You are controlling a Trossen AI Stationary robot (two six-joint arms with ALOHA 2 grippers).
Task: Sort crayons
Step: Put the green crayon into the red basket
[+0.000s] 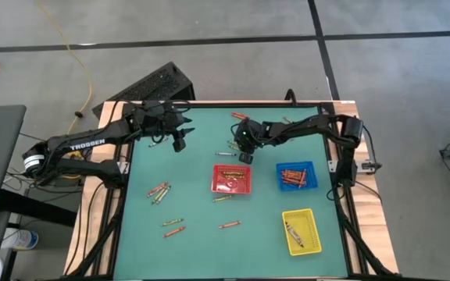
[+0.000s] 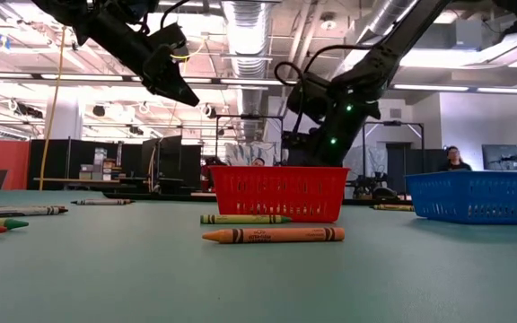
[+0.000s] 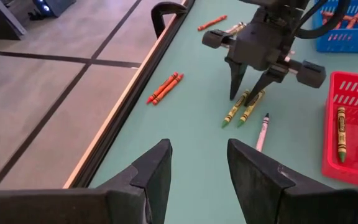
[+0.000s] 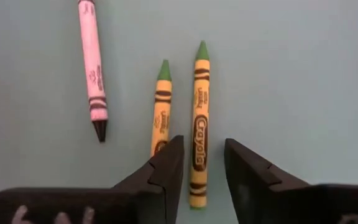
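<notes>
My right gripper (image 4: 202,163) hangs open and empty, its fingers straddling one green crayon (image 4: 198,118), with a second (image 4: 161,106) just beside it and a pink one (image 4: 92,68) near. Closing off-centre could pinch both greens or flick one away. Farther left, my left gripper (image 3: 197,180) waits, open. Every view but the right wrist one shows the red tray (image 1: 233,179), right and near of them.

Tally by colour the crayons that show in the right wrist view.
Pink crayon: 1
Green crayons: 2
Total: 3
</notes>
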